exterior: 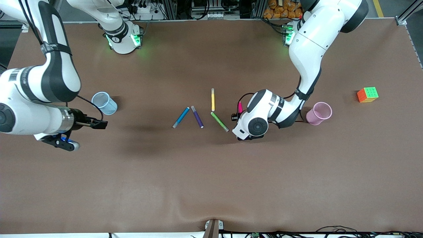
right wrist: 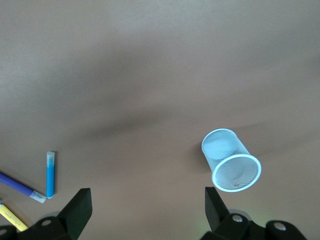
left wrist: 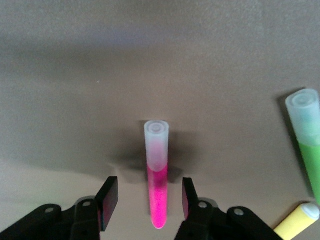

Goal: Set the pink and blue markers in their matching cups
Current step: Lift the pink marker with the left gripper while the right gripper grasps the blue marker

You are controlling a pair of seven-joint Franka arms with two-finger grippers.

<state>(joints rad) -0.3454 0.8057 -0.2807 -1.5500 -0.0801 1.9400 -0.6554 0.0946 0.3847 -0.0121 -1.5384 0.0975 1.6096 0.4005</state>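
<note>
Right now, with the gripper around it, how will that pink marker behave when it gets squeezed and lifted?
The pink marker looks like a stiff plastic tube, so it should probably hold its shape. Being round and smooth, it may roll or slip between the left gripper's still-parted fingers. It is slim, so likely light.

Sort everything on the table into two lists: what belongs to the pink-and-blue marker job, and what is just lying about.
Belongs to the job:
pink marker, between the left gripper's open jaws
blue marker
light blue cup
pink cup

Just lying about:
purple marker
green marker
yellow marker
puzzle cube
</note>
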